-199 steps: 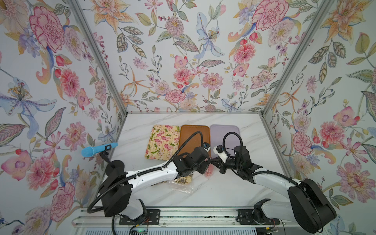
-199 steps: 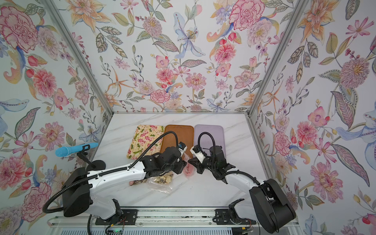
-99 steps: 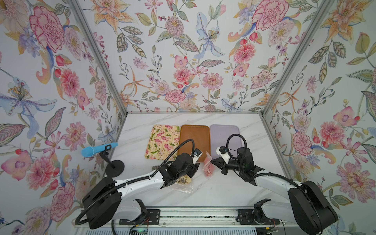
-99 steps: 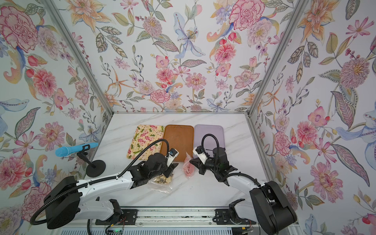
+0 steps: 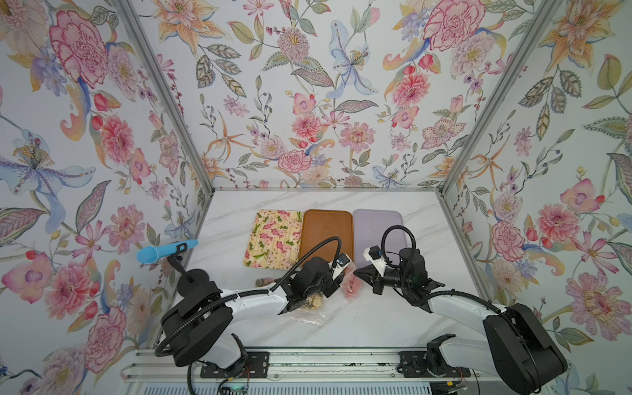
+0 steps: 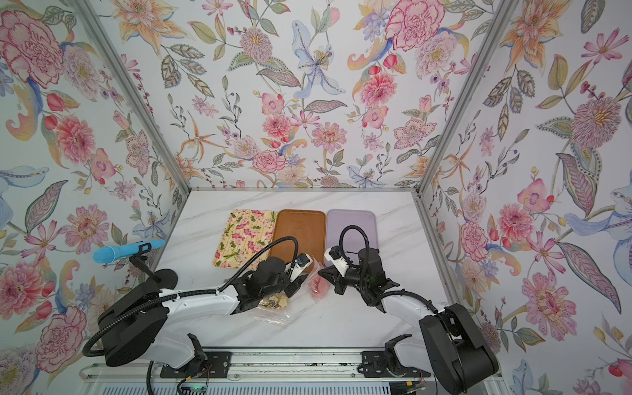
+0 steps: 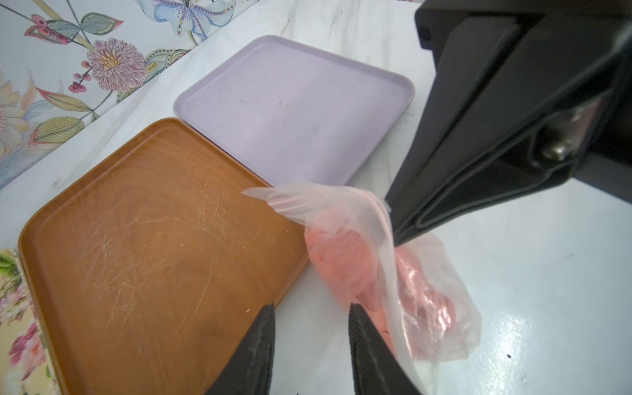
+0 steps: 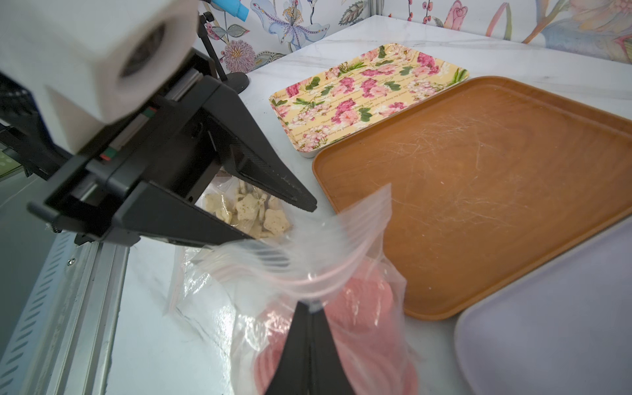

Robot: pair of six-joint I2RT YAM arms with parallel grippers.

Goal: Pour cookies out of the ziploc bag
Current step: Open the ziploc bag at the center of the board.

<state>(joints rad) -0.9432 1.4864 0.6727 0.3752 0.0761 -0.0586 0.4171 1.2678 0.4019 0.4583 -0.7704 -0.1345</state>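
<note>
A clear ziploc bag hangs upright just above the table, in front of the gap between the brown and lilac trays. Flat pink cookies fill its lower part. My right gripper is shut on the bag's top edge. My left gripper stands partly open right beside the bag. Mostly bare table shows between its fingers, and one finger lies against the bag's side.
A second bag of cream star cookies lies under my left wrist. Behind stand a floral tray, a brown tray and a lilac tray. A blue microphone on a stand is at the left wall.
My left gripper's jaws have narrowed. The left arm drew back from over the bag, then crept up beside it again. The right gripper kept its hold on the bag's top.
</note>
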